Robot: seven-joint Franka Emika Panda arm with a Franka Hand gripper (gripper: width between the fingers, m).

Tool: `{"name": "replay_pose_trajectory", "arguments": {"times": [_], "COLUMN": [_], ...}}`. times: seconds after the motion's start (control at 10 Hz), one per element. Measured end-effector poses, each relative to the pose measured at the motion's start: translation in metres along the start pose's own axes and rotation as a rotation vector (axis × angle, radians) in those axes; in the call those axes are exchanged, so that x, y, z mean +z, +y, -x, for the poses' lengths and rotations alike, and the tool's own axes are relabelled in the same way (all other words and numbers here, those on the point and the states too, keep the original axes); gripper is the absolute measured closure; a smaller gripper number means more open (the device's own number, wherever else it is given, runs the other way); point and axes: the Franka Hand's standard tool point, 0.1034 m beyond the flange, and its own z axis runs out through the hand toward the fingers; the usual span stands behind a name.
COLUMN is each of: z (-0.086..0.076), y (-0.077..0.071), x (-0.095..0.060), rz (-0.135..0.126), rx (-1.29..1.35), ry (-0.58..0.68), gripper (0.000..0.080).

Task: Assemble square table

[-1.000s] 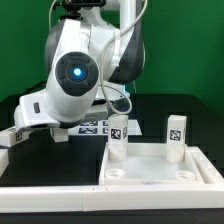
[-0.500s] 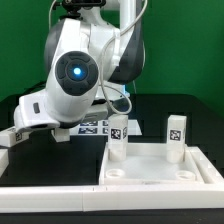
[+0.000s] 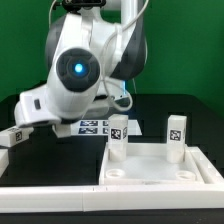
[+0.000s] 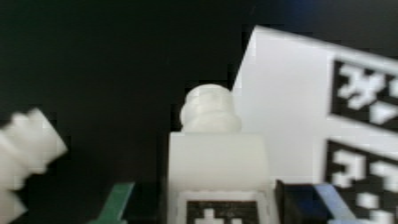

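Small update from my end: the pincer (image 4: 210, 205) was wide a second ago and has now closed, clamped on a loose leg (image 4: 214, 160), whose screw tip pokes out ahead. The arm also looks to have lifted a touch over the bench (image 3: 60, 150) beside the marker sheet, left of centre in the exterior view. So I'd say the third leg is picked. The tabletop (image 3: 160, 172) lies by the bench's near edge, with a standing leg (image 3: 118, 137) and a second standing leg (image 3: 176, 133) at its far corners. A spare leg (image 4: 27, 150) lies just beside the held one. Next up is probably a near corner.
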Motion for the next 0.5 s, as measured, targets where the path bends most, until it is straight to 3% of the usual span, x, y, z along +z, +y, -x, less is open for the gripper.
{"name": "replay_pose_trajectory", "arguments": {"times": [0.4, 0.5], "z": [0.057, 0.057], "y": [-0.013, -0.012], "x": [-0.075, -0.079], "rz": [-0.020, -0.017], "rx": [-0.020, -0.014], "ry": [0.006, 0.017], "gripper": [0.0512, 0.0512]}}
